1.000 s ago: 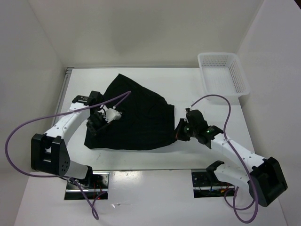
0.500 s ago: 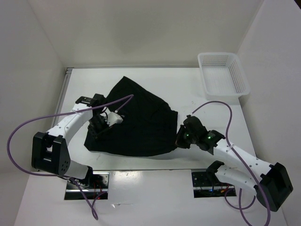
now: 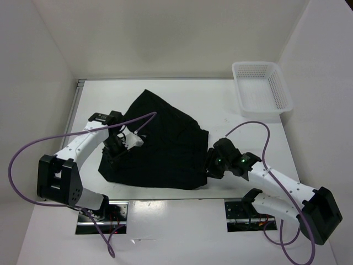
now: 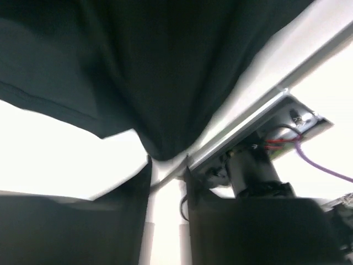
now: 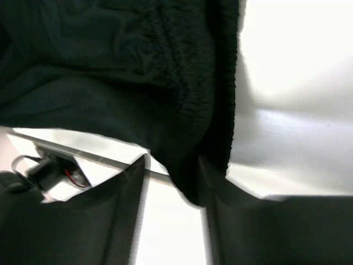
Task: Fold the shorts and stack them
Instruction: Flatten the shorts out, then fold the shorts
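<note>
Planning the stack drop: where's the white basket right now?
Top view: the white mesh basket sits at the far right corner of the table, apart from the black shorts, which lie to its left, nearer the middle.

No text, label, brand, number or sign can be read in any of the views
</note>
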